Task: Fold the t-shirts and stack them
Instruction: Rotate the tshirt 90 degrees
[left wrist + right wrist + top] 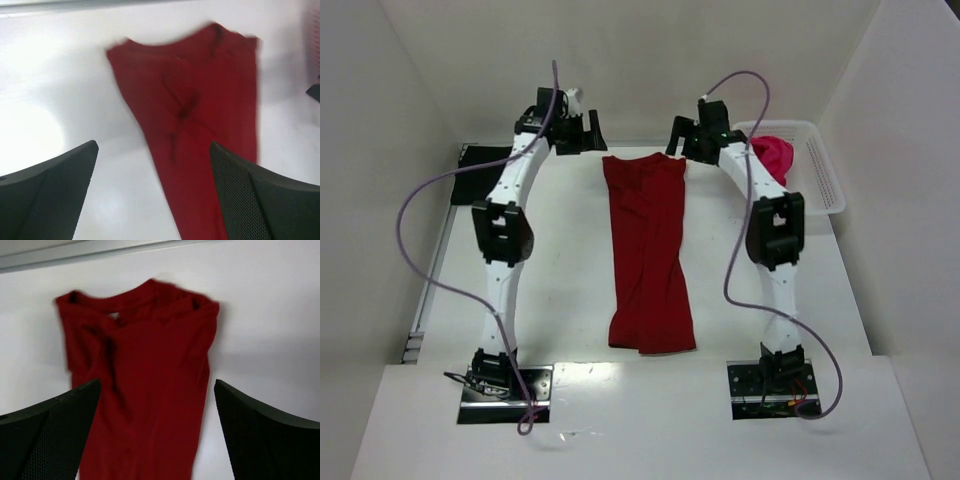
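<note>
Around: purple cables (415,235) loop off both arms. You have a dark patch (485,157) at the upper-left corner of the table (560,300); can't tell what it is.
In the way: in the top view the right arm (770,225) crosses the basket's left side and hides part of what's inside.
Left gripper (153,145): jaws spread wide, nothing between the fingers (50,192). It sits upper left, just off the shirt's collar end.
Right gripper (157,382): jaws spread wide, holding nothing. It sits just right of the collar end.
Red t-shirt (648,250): centre of frame, flat on the table, folded into a long narrow strip. Collar end is at the top between the two grippers. Wrist views are blurred.
Basket (825,180): white lattice, upper right. The pink t-shirt (775,155) is bunched in its left end.
</note>
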